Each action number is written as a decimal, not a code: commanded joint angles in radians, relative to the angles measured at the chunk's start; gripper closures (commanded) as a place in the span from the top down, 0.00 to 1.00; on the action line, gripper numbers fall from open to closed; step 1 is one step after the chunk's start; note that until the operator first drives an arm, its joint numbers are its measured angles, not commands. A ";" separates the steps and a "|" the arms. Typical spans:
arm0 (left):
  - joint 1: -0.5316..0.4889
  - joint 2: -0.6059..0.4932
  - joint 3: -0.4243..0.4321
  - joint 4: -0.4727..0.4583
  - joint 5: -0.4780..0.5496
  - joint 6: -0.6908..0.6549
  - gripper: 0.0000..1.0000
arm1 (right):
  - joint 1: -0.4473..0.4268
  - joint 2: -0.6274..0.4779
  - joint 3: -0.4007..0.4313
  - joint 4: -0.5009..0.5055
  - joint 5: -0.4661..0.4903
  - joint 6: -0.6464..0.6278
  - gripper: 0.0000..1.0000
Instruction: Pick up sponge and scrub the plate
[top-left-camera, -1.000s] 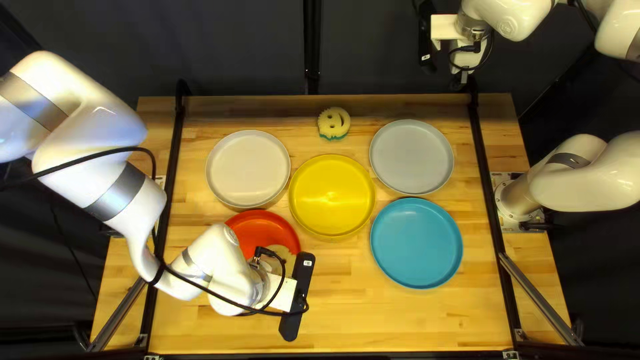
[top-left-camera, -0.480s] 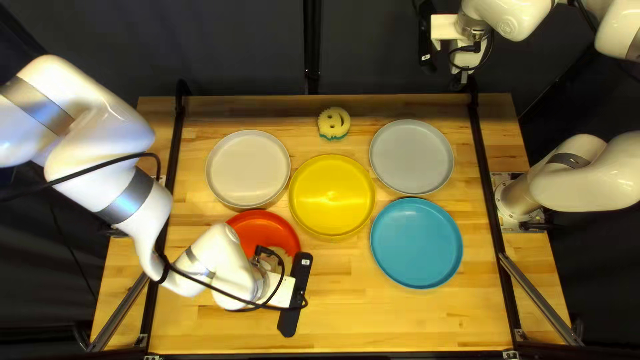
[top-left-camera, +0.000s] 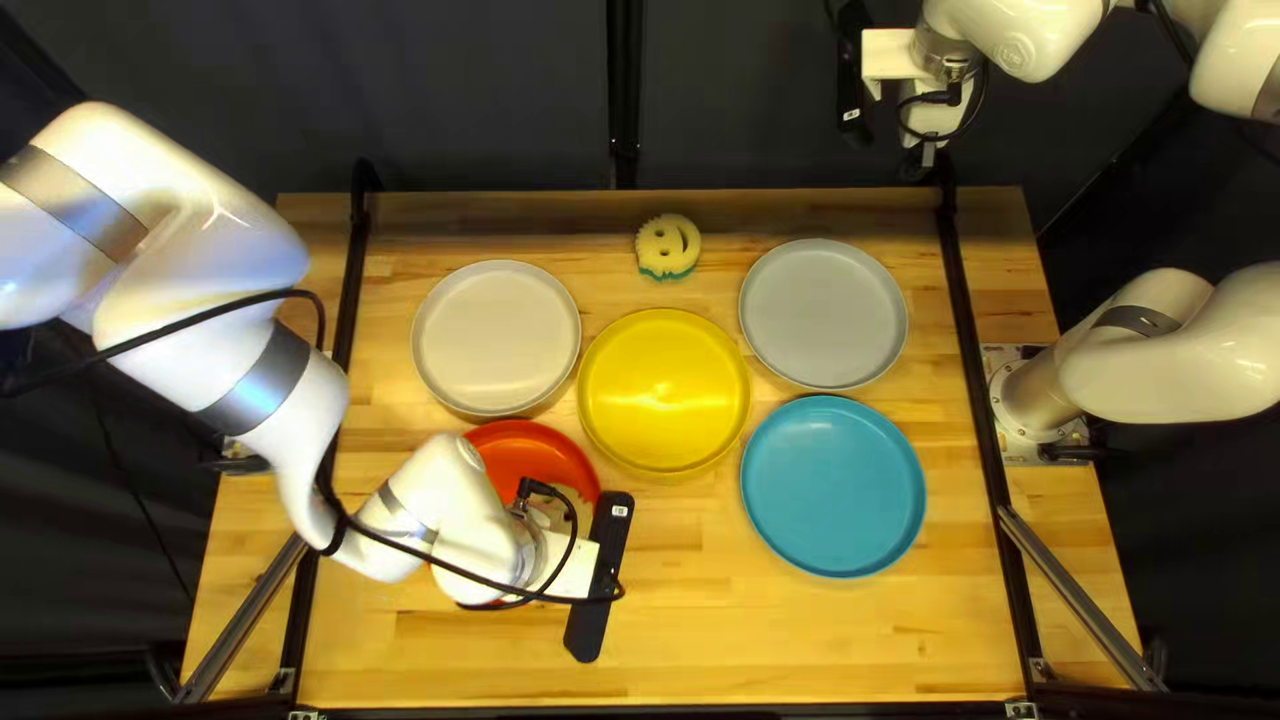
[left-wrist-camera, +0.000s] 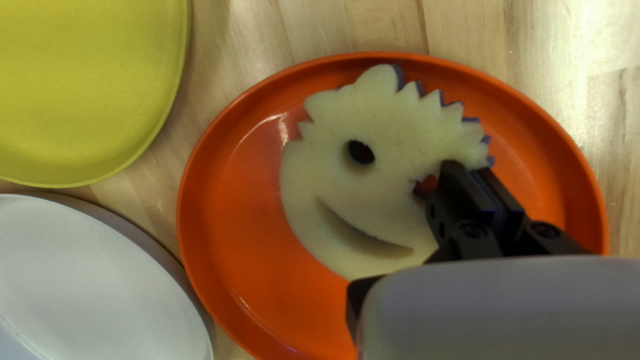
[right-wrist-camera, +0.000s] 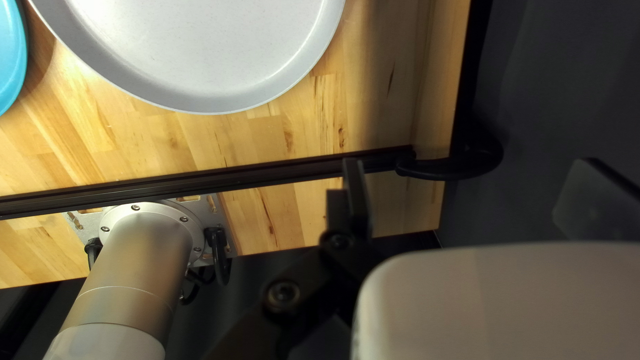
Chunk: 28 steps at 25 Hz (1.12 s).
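Observation:
In the top left view my left gripper (top-left-camera: 574, 567), its fingertips hidden, is low over the near side of the orange-red plate (top-left-camera: 527, 447). A pale, face-shaped sponge (top-left-camera: 576, 507) shows partly beside its mount. The left wrist view has the sponge (left-wrist-camera: 387, 127) over the plate (left-wrist-camera: 233, 200), with my left gripper (left-wrist-camera: 472, 179) shut on its jagged-edged side by one eye hole. My right gripper (top-left-camera: 930, 127) hangs beyond the table's far edge; in the right wrist view this gripper (right-wrist-camera: 473, 183) is open with nothing between its fingers.
A second sponge (top-left-camera: 668, 247) lies near the far edge. Around the middle are a white plate (top-left-camera: 496, 336), a yellow plate (top-left-camera: 663, 391), a grey plate (top-left-camera: 823, 312) and a blue plate (top-left-camera: 834, 487). A cable crosses my left arm; dark rails run along both table sides.
My left gripper has shifted slightly toward the table's far edge and a little to the right over the orange-red plate. The right arm has stayed still.

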<state>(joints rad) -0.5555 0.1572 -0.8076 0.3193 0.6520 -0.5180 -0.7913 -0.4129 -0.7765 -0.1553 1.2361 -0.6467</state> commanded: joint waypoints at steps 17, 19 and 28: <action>-0.167 -0.113 0.141 -0.035 0.000 -0.168 0.00 | 0.000 0.000 0.000 0.000 0.000 0.000 1.00; -0.171 -0.119 0.155 -0.039 -0.008 -0.177 0.00 | 0.000 0.000 0.000 0.000 0.000 0.000 1.00; -0.084 -0.043 0.097 -0.013 -0.063 -0.105 0.00 | 0.000 0.000 0.000 0.000 0.000 0.000 1.00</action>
<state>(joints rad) -0.6610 0.0934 -0.6930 0.2984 0.6036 -0.6445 -0.7913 -0.4129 -0.7765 -0.1553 1.2361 -0.6467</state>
